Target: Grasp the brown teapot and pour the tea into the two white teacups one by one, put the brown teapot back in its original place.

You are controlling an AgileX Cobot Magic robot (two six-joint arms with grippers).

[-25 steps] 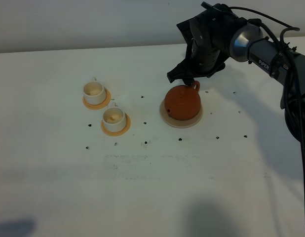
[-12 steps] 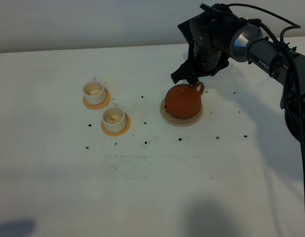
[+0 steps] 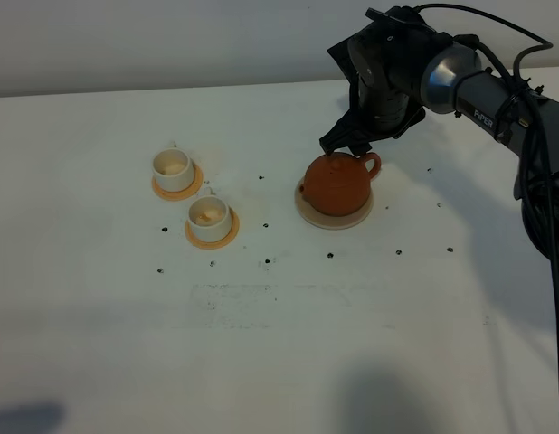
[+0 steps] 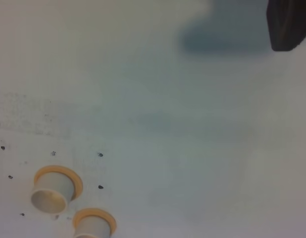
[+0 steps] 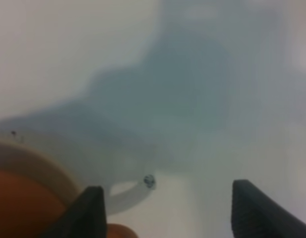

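The right gripper hangs wide and empty — apparently just clear of the loop handle. At its 7 o'clock the brown teapot sits on the cream saucer, axis running 8 to 2 o'clock — spout toward the two white teacups.

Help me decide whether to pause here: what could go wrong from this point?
The open right gripper hangs close over the brown teapot, near its loop handle. If it pulls away, a finger could snag the handle and tip the pot or drag it off the cream saucer. A tipped pot might spill across the table towards the two white teacups.
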